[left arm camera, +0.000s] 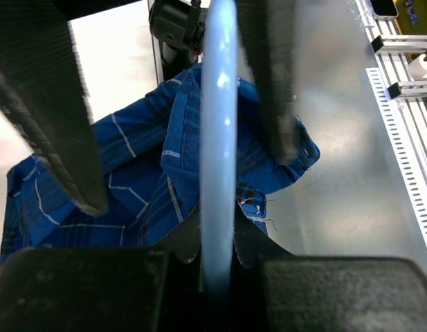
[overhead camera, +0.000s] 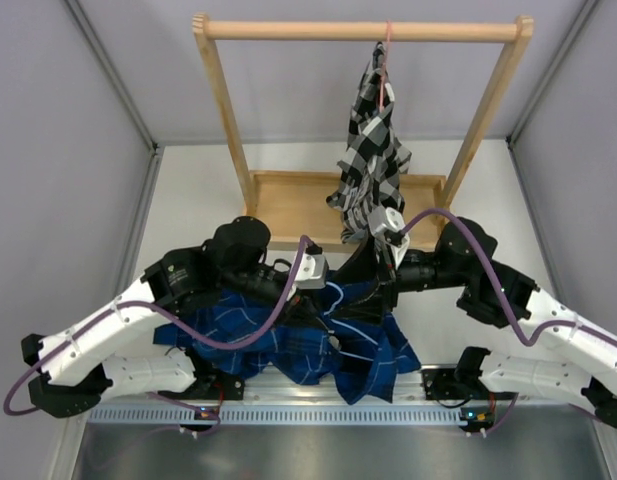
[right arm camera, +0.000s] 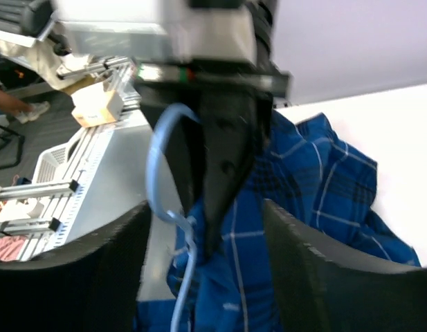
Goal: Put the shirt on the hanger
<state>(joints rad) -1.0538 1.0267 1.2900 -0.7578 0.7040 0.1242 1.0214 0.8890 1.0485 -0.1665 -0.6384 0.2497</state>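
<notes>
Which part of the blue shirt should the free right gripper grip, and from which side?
Probably no part of the shirt, but the hook of the hanger that the left gripper holds. It stands up from the crumpled cloth, so the open right gripper could straddle it from its own side.

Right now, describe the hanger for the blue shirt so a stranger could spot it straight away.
In front of the wooden rack, the dark blue shirt lies bunched between the arms. The hanger is the thin light-blue wire over it, in the left gripper. The other hanger is pink and hangs from that rack with a checked shirt on it.
</notes>
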